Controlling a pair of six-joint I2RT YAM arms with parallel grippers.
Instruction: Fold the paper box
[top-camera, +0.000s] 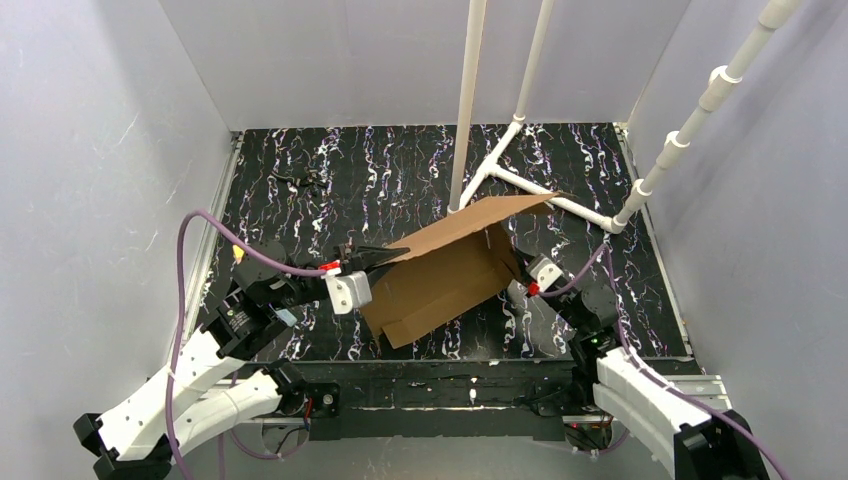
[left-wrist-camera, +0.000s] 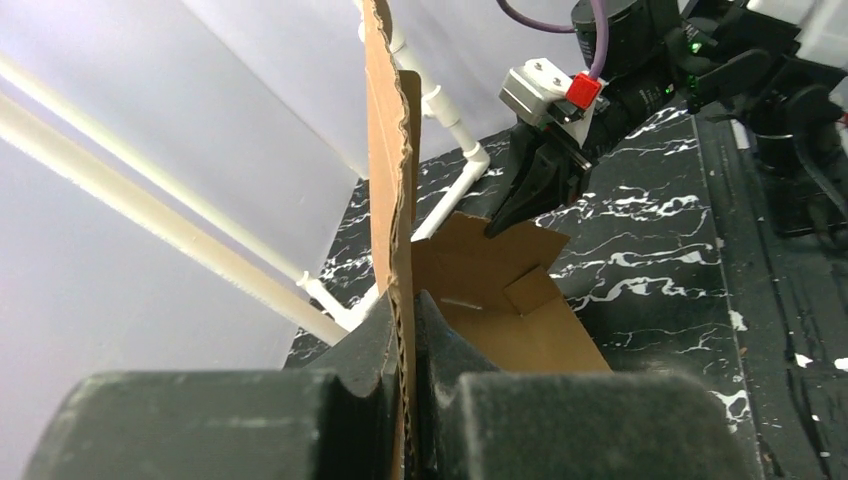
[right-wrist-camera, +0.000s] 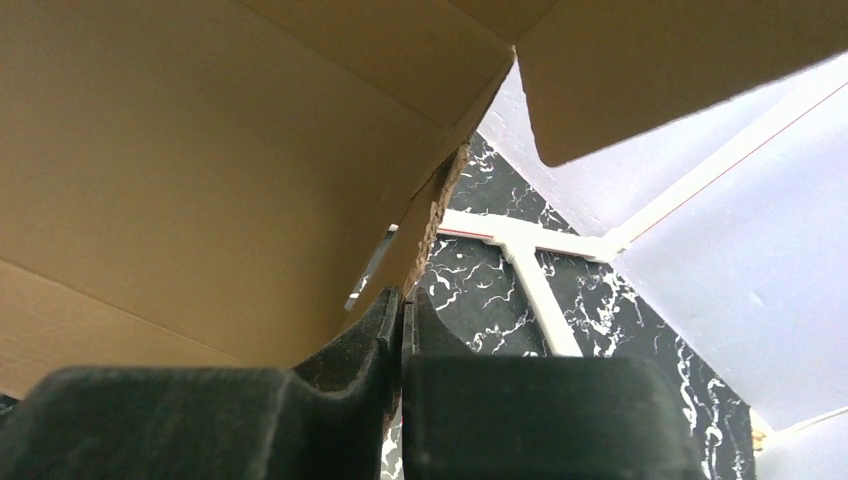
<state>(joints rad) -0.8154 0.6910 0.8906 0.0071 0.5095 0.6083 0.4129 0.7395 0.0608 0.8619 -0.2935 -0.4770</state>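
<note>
Pinched a standing wall of the paper box (top-camera: 440, 285) tight in the left gripper (left-wrist-camera: 405, 335), right between its fingers. Nipped the other side's edge in the right gripper (right-wrist-camera: 402, 312), almost closed on the card. Held the box tilted between the 2, over the black table (top-camera: 330, 190)
</note>
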